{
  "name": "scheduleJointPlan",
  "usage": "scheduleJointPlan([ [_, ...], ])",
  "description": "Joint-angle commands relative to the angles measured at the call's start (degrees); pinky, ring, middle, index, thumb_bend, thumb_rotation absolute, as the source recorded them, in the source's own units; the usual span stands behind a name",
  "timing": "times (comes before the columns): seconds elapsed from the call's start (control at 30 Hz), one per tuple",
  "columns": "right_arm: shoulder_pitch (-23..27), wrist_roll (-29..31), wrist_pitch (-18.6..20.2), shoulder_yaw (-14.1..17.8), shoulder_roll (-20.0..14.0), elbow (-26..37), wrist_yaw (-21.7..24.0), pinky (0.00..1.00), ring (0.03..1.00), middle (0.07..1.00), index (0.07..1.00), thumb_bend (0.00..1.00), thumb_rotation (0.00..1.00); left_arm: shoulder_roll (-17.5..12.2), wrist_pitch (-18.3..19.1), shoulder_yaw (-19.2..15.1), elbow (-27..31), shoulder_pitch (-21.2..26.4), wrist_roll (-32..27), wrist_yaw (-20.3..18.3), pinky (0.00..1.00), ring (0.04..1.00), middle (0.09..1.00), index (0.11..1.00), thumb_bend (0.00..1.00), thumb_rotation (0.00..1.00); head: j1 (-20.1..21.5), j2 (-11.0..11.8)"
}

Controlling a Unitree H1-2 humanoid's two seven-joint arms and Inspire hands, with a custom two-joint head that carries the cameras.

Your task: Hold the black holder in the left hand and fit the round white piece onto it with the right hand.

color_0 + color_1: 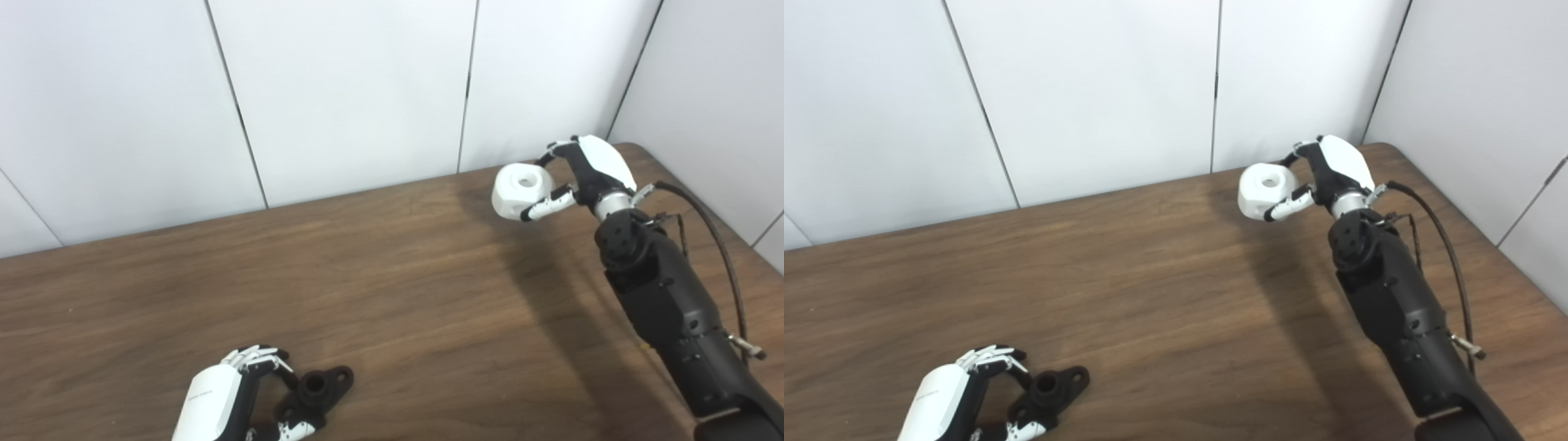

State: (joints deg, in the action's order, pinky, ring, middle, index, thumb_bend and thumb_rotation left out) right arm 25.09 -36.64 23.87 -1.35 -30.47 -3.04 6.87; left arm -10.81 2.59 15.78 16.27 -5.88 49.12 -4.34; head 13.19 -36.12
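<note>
The black holder (316,392) lies on the wooden table (392,294) at the front left, a flanged piece with a round socket facing up. My left hand (229,395) is curled around its left side, fingers and thumb touching it. The round white piece (522,190), with a hole in its top face, is held in my right hand (585,174) above the table at the far right. The two hands are far apart.
White wall panels (343,92) stand behind the table and along its right side. A black cable (713,233) runs along my right forearm. The table's far right corner (631,147) is close behind the right hand.
</note>
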Motion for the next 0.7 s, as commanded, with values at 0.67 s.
scheduleJointPlan([
  [0.67, -4.21, 0.30, 1.79, -6.45, -1.91, 27.57, 16.08, 0.96, 0.948, 0.835, 0.484, 0.53, 0.14, 2.65, 2.10, 4.05, -1.04, 0.97, 5.84, 1.15, 0.92, 0.850, 0.773, 0.483, 0.52, 0.05, -11.36, -3.39],
])
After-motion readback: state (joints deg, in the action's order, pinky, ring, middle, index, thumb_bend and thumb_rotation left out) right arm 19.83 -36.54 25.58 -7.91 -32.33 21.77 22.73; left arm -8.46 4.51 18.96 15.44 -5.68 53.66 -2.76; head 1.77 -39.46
